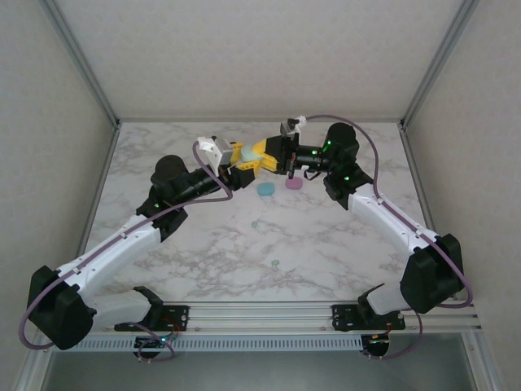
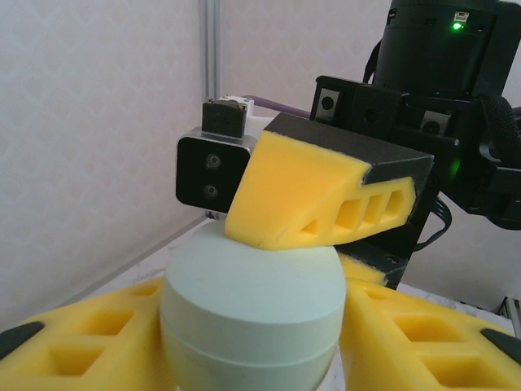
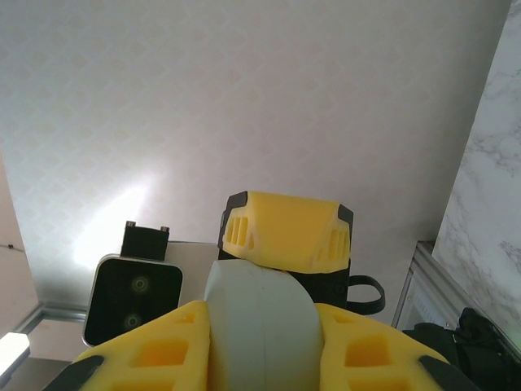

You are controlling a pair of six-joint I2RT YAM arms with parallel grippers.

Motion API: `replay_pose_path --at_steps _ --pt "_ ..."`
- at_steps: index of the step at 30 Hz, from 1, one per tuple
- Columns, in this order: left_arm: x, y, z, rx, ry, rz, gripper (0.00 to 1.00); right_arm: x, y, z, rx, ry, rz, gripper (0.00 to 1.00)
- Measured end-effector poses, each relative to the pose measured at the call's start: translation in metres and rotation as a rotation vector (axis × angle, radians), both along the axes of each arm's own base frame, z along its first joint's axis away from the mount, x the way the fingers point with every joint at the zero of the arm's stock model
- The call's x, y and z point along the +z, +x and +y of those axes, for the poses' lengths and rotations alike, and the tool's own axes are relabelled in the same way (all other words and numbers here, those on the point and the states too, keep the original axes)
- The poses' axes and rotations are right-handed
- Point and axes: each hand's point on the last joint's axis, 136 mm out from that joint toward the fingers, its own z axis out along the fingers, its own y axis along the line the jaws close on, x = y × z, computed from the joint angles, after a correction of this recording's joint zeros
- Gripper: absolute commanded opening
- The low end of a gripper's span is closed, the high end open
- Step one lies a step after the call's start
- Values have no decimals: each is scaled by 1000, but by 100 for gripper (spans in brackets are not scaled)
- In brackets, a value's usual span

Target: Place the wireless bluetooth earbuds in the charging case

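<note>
Your left gripper (image 1: 242,163) and right gripper (image 1: 262,151) both clamp the mint case (image 2: 252,301) above the marble tabletop's (image 1: 326,244) far half, with white walls (image 1: 244,49) around.

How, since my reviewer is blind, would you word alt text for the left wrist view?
A mint-green oval case sits clamped between the yellow foam fingers of the left gripper, close to the camera. The right gripper reaches in from behind, one yellow finger resting on the case's top.
</note>
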Motion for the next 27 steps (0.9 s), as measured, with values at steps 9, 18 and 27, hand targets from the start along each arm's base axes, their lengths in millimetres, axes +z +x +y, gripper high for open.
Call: replay_pose_path --at_steps 9,18,27 --pt "2 0 0 -3 6 1 51 5 0 0 0 15 -11 6" --pt "0 0 -1 -3 12 8 51 6 -1 0 1 20 -11 6" --pt "0 0 -1 -3 11 9 49 4 0 0 0 12 -8 6"
